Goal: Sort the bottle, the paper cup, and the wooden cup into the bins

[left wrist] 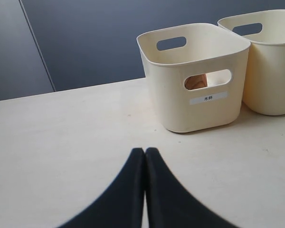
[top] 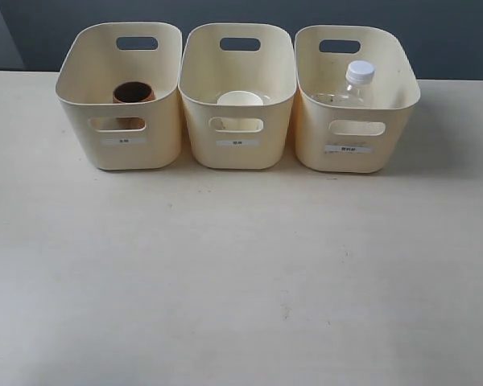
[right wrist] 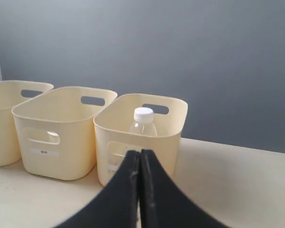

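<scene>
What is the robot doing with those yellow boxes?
Nothing is being handled right now. The wooden cup sits in the left bin, the paper cup in the middle bin, and the bottle in the right bin. The left gripper and right gripper are shut, holding nothing, back from the bins.

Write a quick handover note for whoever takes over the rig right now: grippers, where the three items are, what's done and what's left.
Left gripper: shut, empty, over bare table short of the left bin.
Right gripper: shut, empty, in front of the right bin.
Wooden cup: in the left bin.
Paper cup: in the middle bin.
Bottle: in the right bin, cap up.
Done: all three items are binned, one per bin.
Left: nothing to sort; just park the arms.
</scene>
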`<state>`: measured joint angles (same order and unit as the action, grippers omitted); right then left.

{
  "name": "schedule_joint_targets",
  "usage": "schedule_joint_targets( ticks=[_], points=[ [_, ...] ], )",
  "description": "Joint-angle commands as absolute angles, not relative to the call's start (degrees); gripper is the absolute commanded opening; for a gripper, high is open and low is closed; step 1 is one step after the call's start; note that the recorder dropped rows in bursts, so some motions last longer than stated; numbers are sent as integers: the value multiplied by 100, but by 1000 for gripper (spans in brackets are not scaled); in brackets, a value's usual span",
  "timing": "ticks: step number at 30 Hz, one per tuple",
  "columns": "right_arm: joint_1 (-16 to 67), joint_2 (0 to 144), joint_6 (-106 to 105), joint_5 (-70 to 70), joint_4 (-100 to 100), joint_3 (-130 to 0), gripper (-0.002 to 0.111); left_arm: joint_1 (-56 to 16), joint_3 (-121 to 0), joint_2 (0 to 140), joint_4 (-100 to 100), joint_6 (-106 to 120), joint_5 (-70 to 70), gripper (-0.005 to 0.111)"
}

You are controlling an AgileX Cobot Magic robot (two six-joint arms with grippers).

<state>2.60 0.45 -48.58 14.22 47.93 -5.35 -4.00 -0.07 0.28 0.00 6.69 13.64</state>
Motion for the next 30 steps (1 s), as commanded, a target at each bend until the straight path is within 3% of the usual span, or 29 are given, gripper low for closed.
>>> schedule_joint_targets(
  ticks=[1,13,16,20,30],
  points=[
    [229,0,-5305,1268,5059,-318,-1,-420,0,0,33,658,1373,0],
    [229,0,-5302,1331,4947,-321,-1,-420,0,0,33,658,1373,0],
    [229,0,-3899,1339,3596,-321,-1,-420,0,0,33,658,1373,0],
    [381,0,304,1242,-299,-321,-1,-420,0,0,33,658,1373,0],
    [1107,0,905,353,-1198,0,-1,-420,0,0,33,658,1373,0]
  ],
)
